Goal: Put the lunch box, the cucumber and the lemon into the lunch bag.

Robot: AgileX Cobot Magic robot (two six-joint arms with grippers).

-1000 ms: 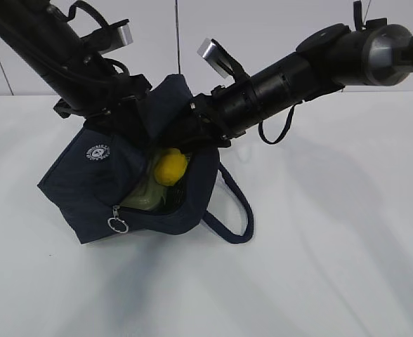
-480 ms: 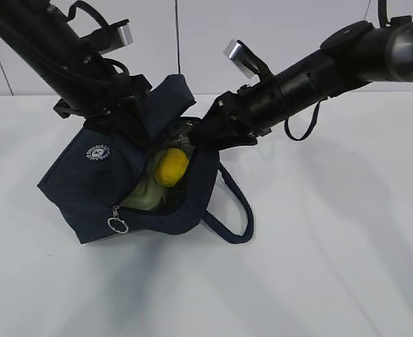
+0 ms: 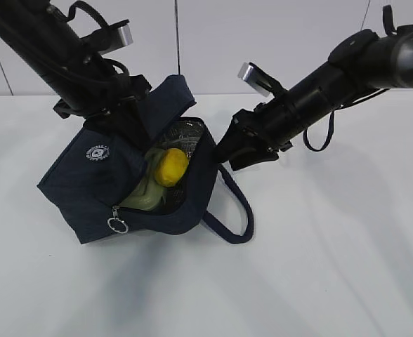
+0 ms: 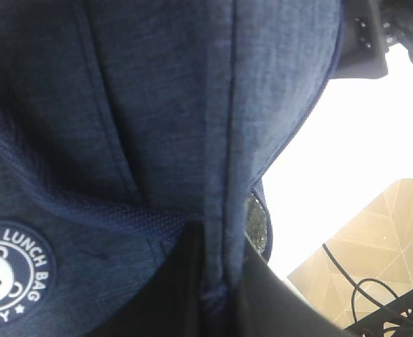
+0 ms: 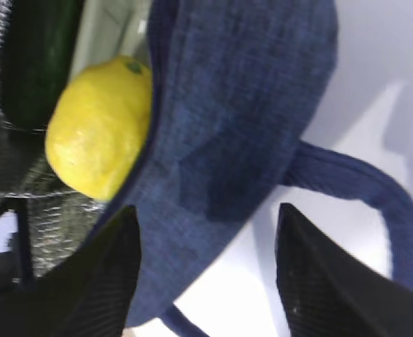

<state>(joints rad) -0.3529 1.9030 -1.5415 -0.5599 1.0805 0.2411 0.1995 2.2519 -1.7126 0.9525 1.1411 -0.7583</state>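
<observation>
The navy lunch bag (image 3: pixel 87 189) lies tipped on the table with its top flap held up. My left gripper (image 3: pixel 126 116) is shut on a fold of the bag's fabric (image 4: pixel 217 274) near the flap. In the mouth lies the yellow lemon (image 3: pixel 171 167) (image 5: pixel 97 130) on the pale green lid of the lunch box (image 3: pixel 142 198). The dark green cucumber (image 5: pixel 34 63) sits deeper inside, against the silver lining. My right gripper (image 3: pixel 236 153) (image 5: pixel 208 210) hangs open and empty just outside the bag's right wall.
One loop handle (image 3: pixel 236 210) (image 5: pixel 375 189) trails on the white tabletop (image 3: pixel 319 267) under the right gripper. The zipper's silver ring pull (image 3: pixel 117 225) hangs at the bag's front corner. A white wall stands behind.
The right gripper has drawn back out of the bag's mouth, down and to the right, with open jaws. The lemon stays inside. The left arm and the bag have not moved.
</observation>
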